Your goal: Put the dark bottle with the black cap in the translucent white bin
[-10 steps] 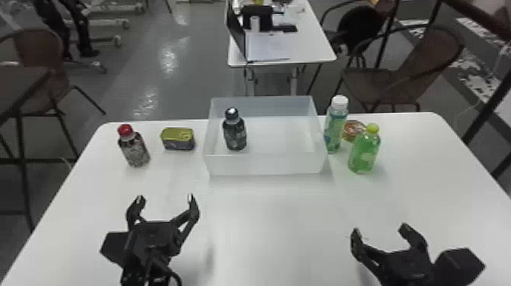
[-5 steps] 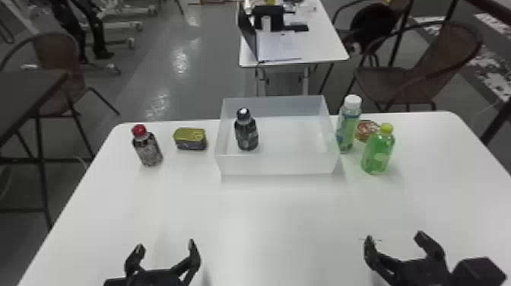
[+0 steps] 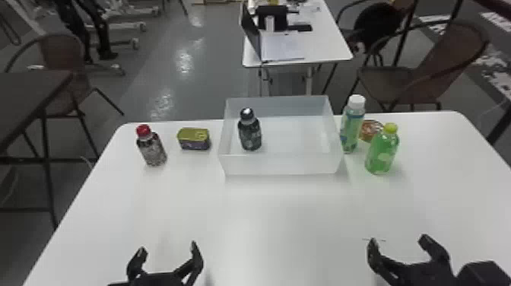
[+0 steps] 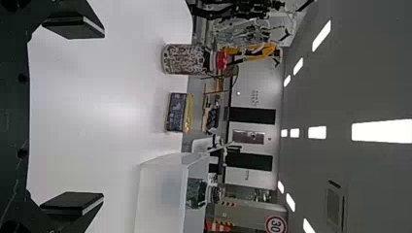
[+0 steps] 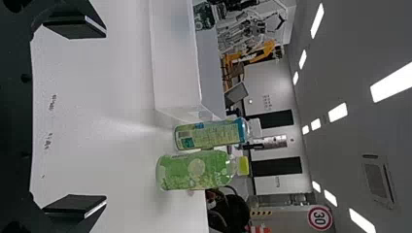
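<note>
Well, the left end effector (image 3: 168, 246), lower left, and right end effector (image 3: 398, 239), lower right, pointed forward, wide open and empty. Beyond, one dark bottle (image 3: 249, 134) stood upright, long axis vertical, cap up, in the left part of one translucent white bin (image 3: 281, 164), upper centre. The table (image 3: 243, 213) also bore three bottles (one red-capped (image 3: 151, 149), left; one white-capped (image 3: 351, 127) and one green (image 3: 381, 154), right) and two tins (image 3: 194, 139).

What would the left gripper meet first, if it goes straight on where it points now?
Probably the small tin, roughly centred ahead of the left gripper, though height and depth are hard to judge.
</note>
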Controlling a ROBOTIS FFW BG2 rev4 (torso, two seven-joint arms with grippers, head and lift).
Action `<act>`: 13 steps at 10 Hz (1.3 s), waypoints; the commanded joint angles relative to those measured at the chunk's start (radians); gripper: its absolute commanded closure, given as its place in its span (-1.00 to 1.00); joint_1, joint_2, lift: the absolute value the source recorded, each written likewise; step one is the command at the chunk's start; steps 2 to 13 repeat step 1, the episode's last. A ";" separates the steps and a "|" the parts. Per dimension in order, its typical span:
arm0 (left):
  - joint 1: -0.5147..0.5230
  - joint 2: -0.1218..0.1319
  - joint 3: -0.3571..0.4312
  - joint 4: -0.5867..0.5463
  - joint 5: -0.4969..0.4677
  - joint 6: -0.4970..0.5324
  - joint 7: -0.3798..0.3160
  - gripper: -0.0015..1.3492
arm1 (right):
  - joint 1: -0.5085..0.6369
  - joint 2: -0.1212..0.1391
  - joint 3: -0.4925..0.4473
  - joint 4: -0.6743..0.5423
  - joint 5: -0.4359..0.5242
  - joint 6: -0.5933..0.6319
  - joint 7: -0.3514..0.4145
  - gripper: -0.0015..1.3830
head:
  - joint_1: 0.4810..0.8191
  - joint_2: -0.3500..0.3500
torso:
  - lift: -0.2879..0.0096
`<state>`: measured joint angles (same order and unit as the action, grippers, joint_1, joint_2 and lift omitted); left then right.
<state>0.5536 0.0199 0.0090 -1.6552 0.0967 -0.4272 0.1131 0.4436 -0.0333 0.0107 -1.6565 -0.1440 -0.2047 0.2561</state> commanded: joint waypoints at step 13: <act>0.000 0.000 -0.004 -0.001 0.000 -0.005 0.010 -0.82 | 0.001 0.007 0.000 -0.002 0.006 -0.001 0.000 -0.87 | 0.27 0.35 | 0.30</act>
